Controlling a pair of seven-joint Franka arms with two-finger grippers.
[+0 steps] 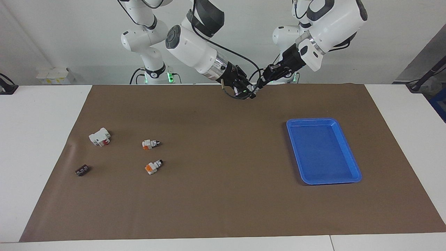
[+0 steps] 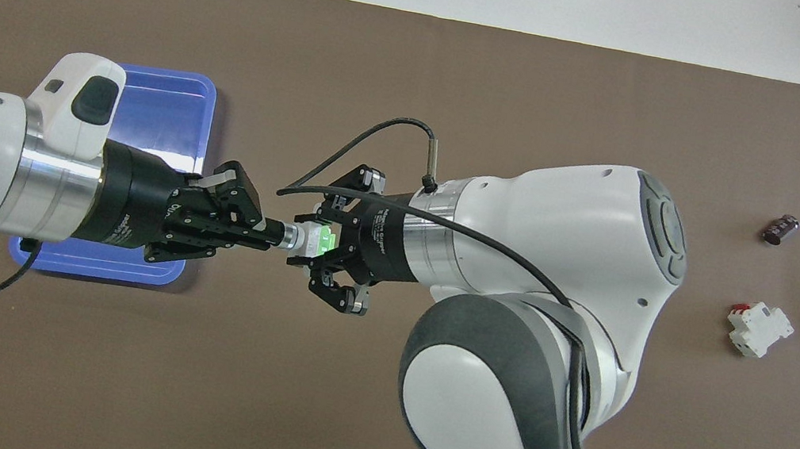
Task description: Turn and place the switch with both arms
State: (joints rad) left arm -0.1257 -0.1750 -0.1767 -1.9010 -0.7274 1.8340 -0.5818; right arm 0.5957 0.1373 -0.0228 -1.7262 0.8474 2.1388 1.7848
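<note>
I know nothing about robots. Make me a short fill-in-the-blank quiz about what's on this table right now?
1. The switch held up between the right gripper and the left gripper has a ____ button.
2. The tray is coloured ____.
3. The switches lying on the mat have ____ buttons.

Missing words: green; blue; orange
</note>
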